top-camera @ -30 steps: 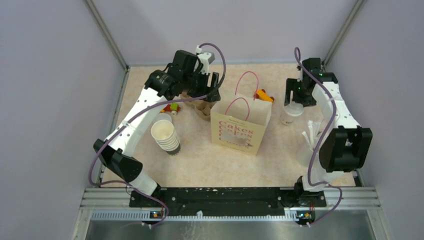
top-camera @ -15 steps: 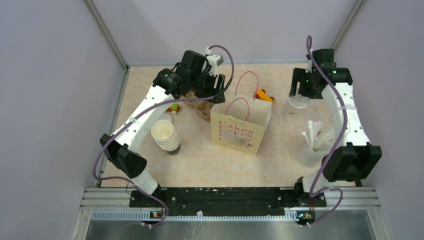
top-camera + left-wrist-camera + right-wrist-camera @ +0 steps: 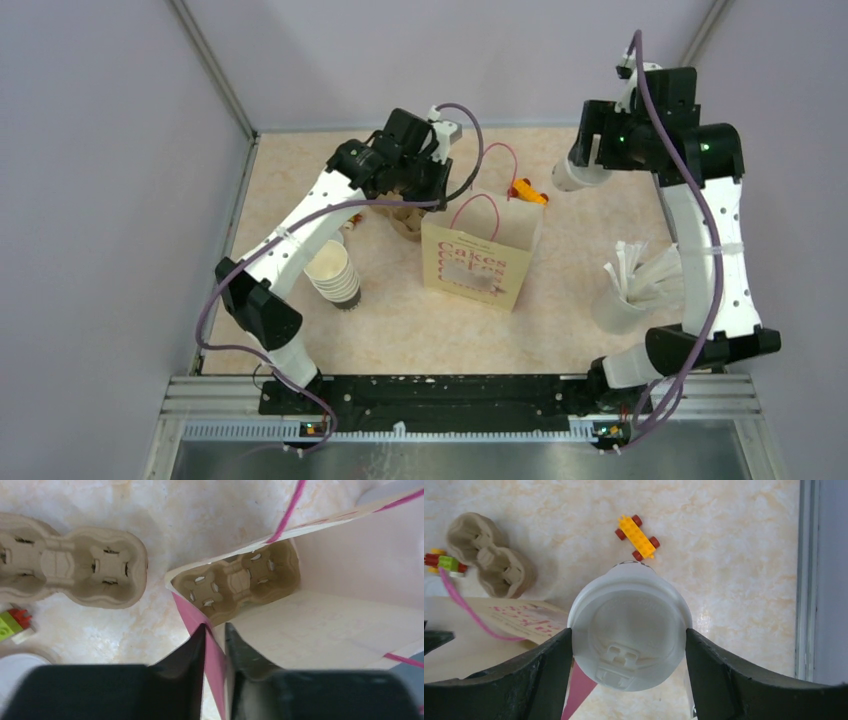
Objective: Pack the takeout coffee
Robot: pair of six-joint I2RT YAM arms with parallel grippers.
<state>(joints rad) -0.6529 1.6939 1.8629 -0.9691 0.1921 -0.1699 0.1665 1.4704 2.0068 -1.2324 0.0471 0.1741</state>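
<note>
The left arm (image 3: 300, 215) and right arm (image 3: 738, 285) share white tubular links joined by bulky black joint housings. A purple cable (image 3: 207, 305) trails along each. A green light (image 3: 703, 147) shows on the right arm's black housing. The left hand (image 3: 215, 630) and right hand (image 3: 626, 637) have matte black, wedge-shaped fingers.

The table (image 3: 400, 330) has a beige top with a marble pattern. Plain walls of pale grey-violet stand on the left (image 3: 100, 200), at the back (image 3: 450, 60) and on the right (image 3: 790, 150). Thin metal posts (image 3: 215, 75) run in the two far corners. A silver rail (image 3: 450, 405) closes the near edge. The light is soft and even.
</note>
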